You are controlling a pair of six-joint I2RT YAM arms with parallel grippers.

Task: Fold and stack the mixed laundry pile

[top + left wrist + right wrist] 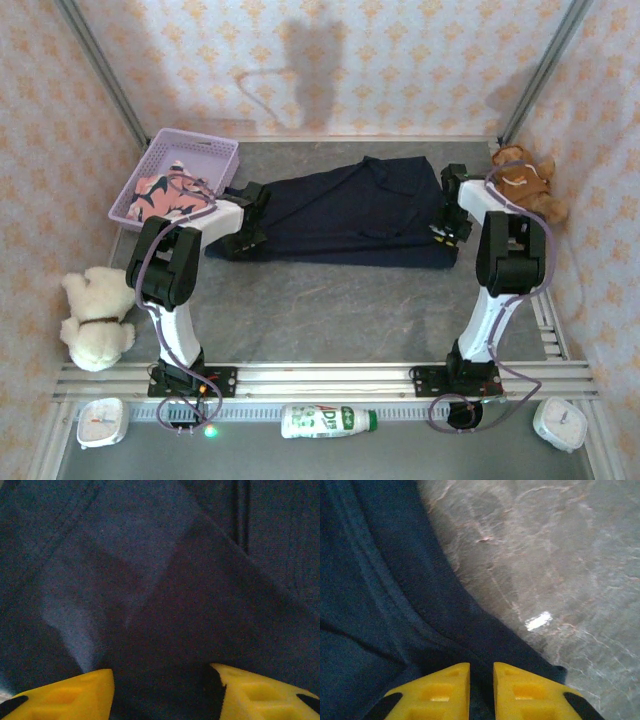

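Found the dark navy garment (345, 210) laid out in the middle of the bench (350, 310), broadly flat, with a few creases and an uneven far edge. Reads as spread, perhaps folded once, not a tidy packet; cannot settle the fold count from above.

Located the left pincer (161, 669) at the garment's left end, yellow fingers well apart, navy cloth beneath and between them, with no visible clamp on it. Located the right pincer (481, 665) at the garment's right end, over the hem near a corner, fingers nearly together with a slim gap. Cannot tell whether pinching cloth or merely resting over it.

Noted the salmon-pink shark-print garment (165, 192) crumpled inside the lavender lattice basket (215, 150) at the far left, close beside the navy piece. Judged not yet handled.

Judged progress: early.
- Done: flattening of the first garment, at most a first fold.
- Left: finish the navy folds, lift the shark-print garment out of the basket, fold likewise, stack one on the other.
- Saw no stack on the bench.
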